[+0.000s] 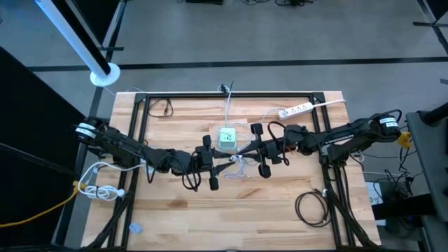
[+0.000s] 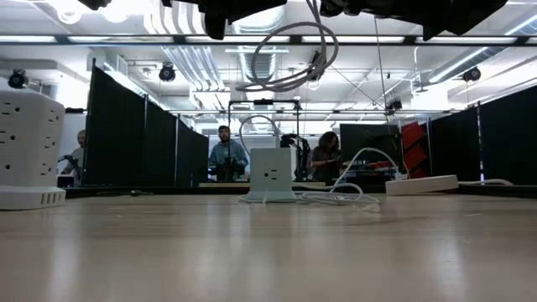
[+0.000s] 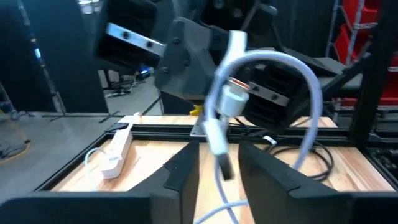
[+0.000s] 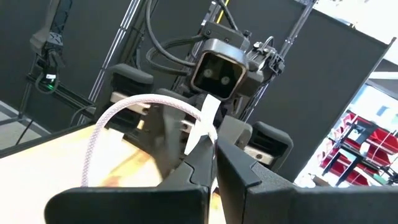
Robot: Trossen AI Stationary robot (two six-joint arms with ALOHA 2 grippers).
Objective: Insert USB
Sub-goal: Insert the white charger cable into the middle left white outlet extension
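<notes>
USB cable [image 4: 200, 127] — pinched in closed right tool [image 4: 214, 163] — hangs between left tool [image 3: 219, 169] fingers, unclear.

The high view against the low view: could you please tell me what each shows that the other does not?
Only the high view shows both dark arms in full, the coiled black cable and the coiled white cable. Only the low view shows the people in the room behind and the tall white tower socket. Both show the small white cube charger and the long white power strip.

No readable text, labels or signs.
</notes>
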